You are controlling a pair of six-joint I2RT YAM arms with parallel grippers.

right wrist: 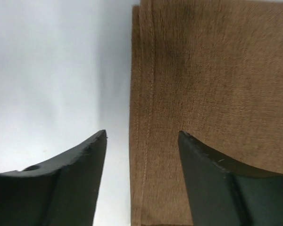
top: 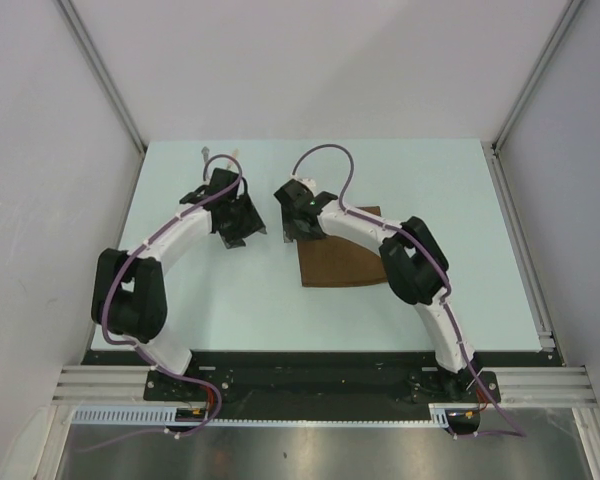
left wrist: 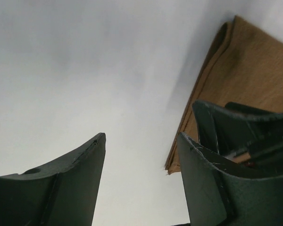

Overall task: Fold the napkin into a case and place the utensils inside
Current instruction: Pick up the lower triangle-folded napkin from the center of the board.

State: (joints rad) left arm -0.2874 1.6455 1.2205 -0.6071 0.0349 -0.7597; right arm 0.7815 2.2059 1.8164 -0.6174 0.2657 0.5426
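**Ana:** Brown cloth first. Where does it lie?

**Ben:** The napkin (top: 345,262) lies folded and flat on the pale table (top: 440,190), right of centre in the top view. The right arm (top: 415,265) crosses over its upper right part.

**Ana:** And the edges?

**Ben:** In the right wrist view the napkin's (right wrist: 212,80) left edge runs from top to bottom, with a stitched hem line just inside it. That edge falls in the gap of the right gripper (right wrist: 142,134), a little left of the middle. In the left wrist view the napkin (left wrist: 247,70) fills the upper right. Its layered edge slants down to a corner just beside the right-hand finger.

**Ana:** How do the pincers stand?

**Ben:** The left gripper (left wrist: 141,136) stands wide apart with nothing between its fingers. The right one is also spread wide, over the cloth edge, and grips nothing. In the top view they sit near each other at upper centre, left gripper (top: 242,232) and right gripper (top: 302,228).

**Ana:** Room to move?

**Ben:** Bare table (right wrist: 52,70) fills the left half of both wrist views.

**Ana:** The utensils?

**Ben:** Two slim pieces, likely the utensils (top: 203,153), lie at the table's upper edge, too small to tell apart.
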